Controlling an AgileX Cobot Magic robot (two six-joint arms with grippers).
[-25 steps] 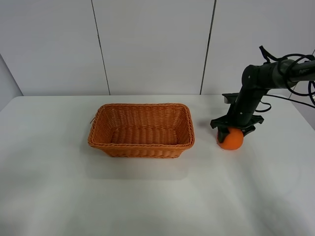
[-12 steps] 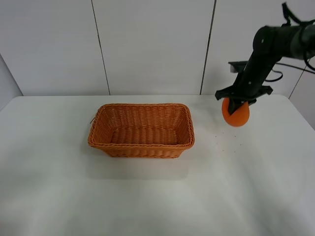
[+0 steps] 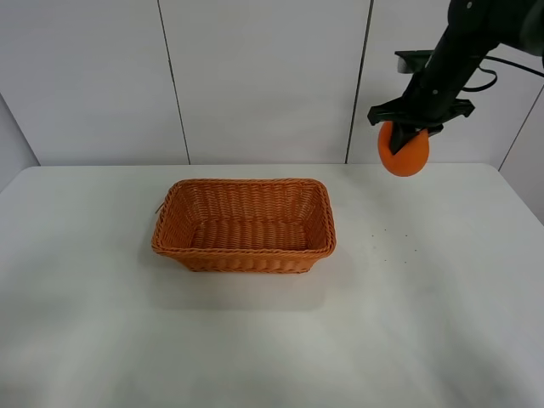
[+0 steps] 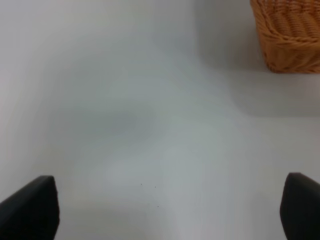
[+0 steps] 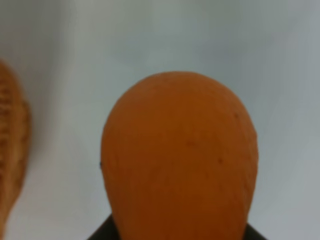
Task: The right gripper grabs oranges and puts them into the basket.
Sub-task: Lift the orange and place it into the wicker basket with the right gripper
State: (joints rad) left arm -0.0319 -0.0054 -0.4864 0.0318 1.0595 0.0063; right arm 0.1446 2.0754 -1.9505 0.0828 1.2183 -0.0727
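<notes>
My right gripper (image 3: pixel 410 129) is shut on the orange (image 3: pixel 404 153) and holds it high above the table, to the right of the basket and beyond its right end. In the right wrist view the orange (image 5: pixel 180 160) fills most of the frame and hides the fingers. The orange-brown wicker basket (image 3: pixel 244 248) stands empty on the white table, left of centre; its corner shows in the left wrist view (image 4: pixel 290 37) and its edge in the right wrist view (image 5: pixel 11 165). My left gripper (image 4: pixel 165 210) is open over bare table, with only its two black fingertips (image 4: pixel 30 207) showing.
The white table (image 3: pixel 272 340) stretches around the basket. A grey panelled wall (image 3: pixel 255 76) stands behind it. A few tiny dark specks (image 3: pixel 387 246) lie on the table below the lifted orange.
My right gripper has lifted the orange off the table and raised it well above the table, slightly toward the back. The basket has not moved.
</notes>
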